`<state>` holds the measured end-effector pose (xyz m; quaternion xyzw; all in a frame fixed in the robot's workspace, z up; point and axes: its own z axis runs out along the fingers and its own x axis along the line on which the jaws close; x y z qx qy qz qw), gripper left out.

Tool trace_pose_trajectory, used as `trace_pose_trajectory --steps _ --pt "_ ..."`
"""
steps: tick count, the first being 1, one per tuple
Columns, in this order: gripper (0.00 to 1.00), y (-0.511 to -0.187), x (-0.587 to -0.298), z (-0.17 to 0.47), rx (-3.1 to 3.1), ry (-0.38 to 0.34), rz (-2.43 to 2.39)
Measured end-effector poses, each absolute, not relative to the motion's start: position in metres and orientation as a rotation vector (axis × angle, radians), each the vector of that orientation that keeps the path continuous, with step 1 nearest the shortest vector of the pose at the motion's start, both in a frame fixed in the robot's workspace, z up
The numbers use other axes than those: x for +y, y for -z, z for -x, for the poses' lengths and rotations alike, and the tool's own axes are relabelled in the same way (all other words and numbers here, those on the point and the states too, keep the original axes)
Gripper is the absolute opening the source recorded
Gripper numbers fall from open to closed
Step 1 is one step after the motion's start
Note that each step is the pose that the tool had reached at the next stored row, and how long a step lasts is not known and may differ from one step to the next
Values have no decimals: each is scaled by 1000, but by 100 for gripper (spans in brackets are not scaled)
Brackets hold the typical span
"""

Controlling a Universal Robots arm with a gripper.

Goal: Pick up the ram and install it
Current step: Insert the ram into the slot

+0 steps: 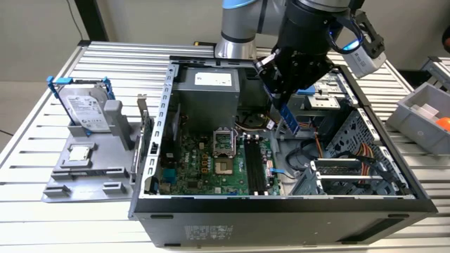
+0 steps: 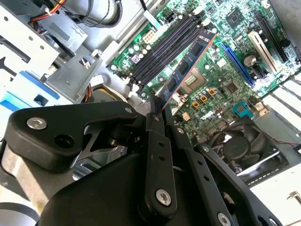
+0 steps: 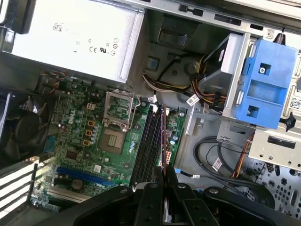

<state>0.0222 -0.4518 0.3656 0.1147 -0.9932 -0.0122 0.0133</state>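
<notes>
Jaws on ram (image 2: pixel 186 67), above memory slots (image 3: pixel 146 141) in open case (image 1: pixel 281 206)

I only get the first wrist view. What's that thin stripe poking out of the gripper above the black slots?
Observer: That's the ram; the second wrist view shows its flat side with black chips, pinched in the gripper.
Operator: Is it in a slot yet?
Observer: No. In the exterior view it hangs above the motherboard, clear of the memory slots.
Operator: Anything outside the computer case?
Observer: A hard drive in a blue-edged bracket stands on a gray tray, at the exterior view's left.
</notes>
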Motion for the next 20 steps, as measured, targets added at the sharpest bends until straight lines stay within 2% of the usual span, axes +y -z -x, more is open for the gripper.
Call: trace_pose_trajectory --steps 20 --pt "0 -356 -452 -22 -3106 30 -238"
